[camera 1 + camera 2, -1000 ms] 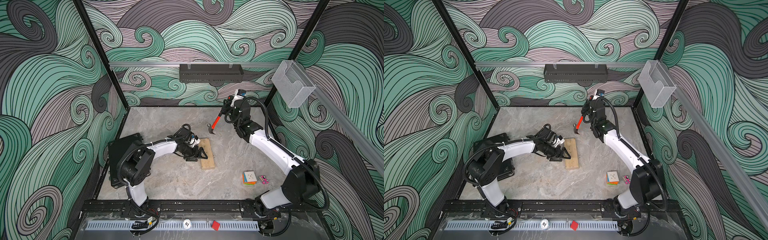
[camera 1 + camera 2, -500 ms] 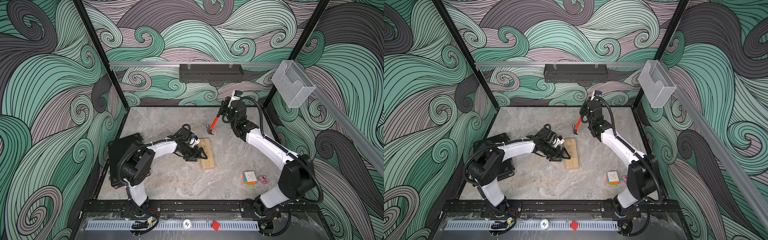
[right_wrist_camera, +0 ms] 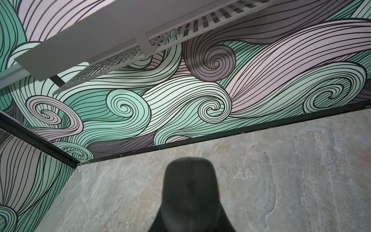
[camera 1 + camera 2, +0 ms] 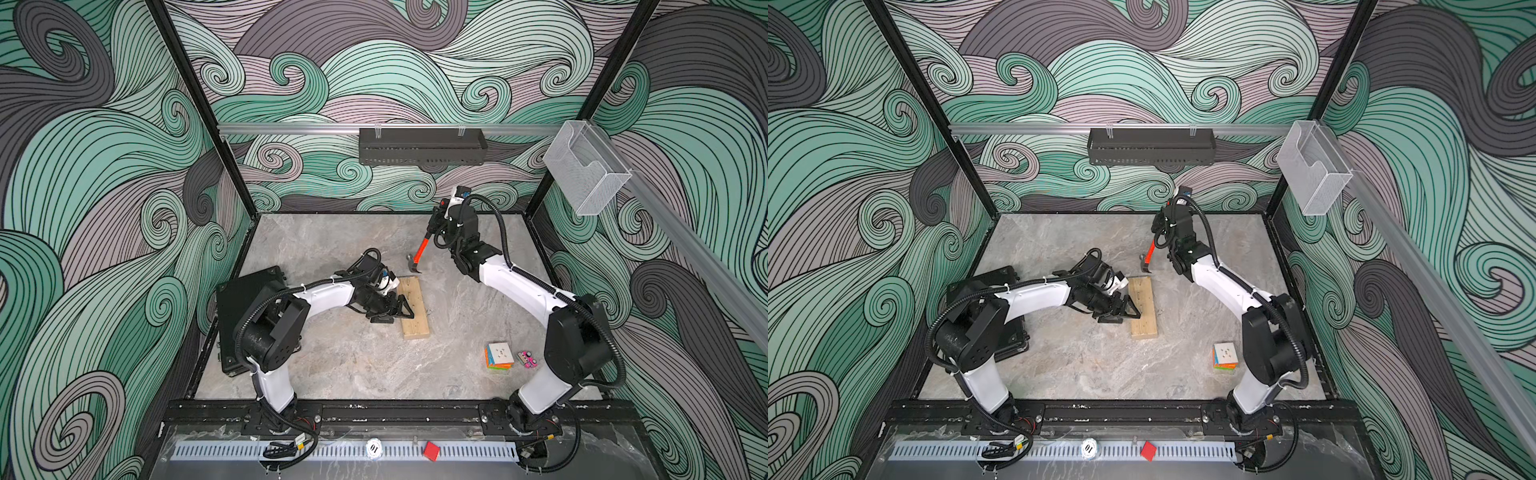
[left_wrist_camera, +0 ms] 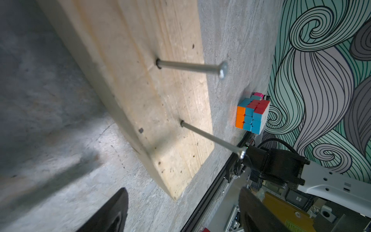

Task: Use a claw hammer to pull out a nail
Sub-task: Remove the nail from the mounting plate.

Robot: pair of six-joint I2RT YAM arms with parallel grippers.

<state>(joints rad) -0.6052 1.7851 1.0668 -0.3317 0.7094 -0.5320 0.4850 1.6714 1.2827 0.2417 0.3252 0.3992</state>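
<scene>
Over the grey marbled surface (image 4: 332, 374), the right gripper (image 4: 435, 217) is pinching the claw hammer (image 4: 421, 252) by its black end, head hanging just beyond the far end of the wooden block (image 4: 417, 322); the left gripper (image 4: 395, 313), spread, is resting at its side.

Swirling teal, mauve and grey wave-patterned walls (image 4: 104, 166) are enclosing a grey marbled floor (image 4: 353, 374) under soft, even light, while an aluminium rail (image 4: 291, 128) along the back is carrying a black slotted shelf (image 4: 422, 146) and a clear mesh bin (image 4: 582, 174) is hanging on a side wall.
</scene>
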